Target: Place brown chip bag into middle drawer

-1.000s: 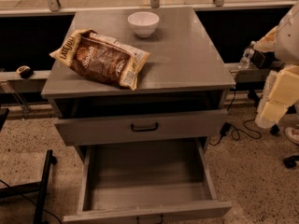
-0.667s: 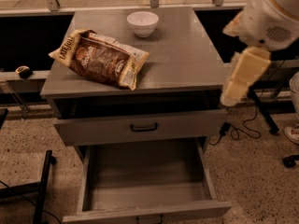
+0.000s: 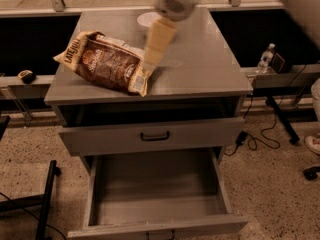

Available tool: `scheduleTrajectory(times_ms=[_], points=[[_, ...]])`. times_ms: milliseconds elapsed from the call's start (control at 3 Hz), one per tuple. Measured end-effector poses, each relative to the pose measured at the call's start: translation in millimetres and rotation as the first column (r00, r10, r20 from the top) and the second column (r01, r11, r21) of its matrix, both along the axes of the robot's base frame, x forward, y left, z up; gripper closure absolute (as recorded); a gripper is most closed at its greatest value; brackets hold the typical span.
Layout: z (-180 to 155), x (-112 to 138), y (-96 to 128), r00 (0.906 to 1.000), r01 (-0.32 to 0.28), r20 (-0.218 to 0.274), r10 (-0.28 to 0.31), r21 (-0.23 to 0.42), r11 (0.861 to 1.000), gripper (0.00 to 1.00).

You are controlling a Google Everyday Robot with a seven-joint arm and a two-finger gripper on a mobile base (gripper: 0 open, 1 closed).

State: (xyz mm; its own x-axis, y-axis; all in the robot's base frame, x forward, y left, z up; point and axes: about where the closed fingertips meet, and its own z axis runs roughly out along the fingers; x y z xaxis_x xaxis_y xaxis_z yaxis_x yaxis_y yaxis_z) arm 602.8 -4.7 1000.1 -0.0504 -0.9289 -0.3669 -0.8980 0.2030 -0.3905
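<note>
Over one edge of the brown chip bag (image 3: 106, 62) hangs the gripper (image 3: 149, 60)

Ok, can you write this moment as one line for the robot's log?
gripper: over cabinet top, beside brown chip bag | bag: lying on top | middle drawer: pulled open, bag not inside

i see dim warm light, glare on the cabinet top (image 3: 205, 64), my gripper (image 3: 150, 60) a blur beside the brown chip bag (image 3: 106, 63).
</note>
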Motion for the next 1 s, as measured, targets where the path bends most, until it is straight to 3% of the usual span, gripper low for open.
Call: scheduleTrajectory(times_ms=[333, 667, 1000], points=[[-94.1, 54.6, 76.3, 0.9821, 0.114, -0.155, -0.106, 0.045, 0.992, 0.00], [-140.4, 74.3, 97.8, 0.9502, 0.206, -0.257, -0.176, 0.097, 0.974, 0.00], [-151.4, 79.3, 117.3, 0.9410, 0.211, -0.309, -0.139, 0.214, 0.954, 0.19]])
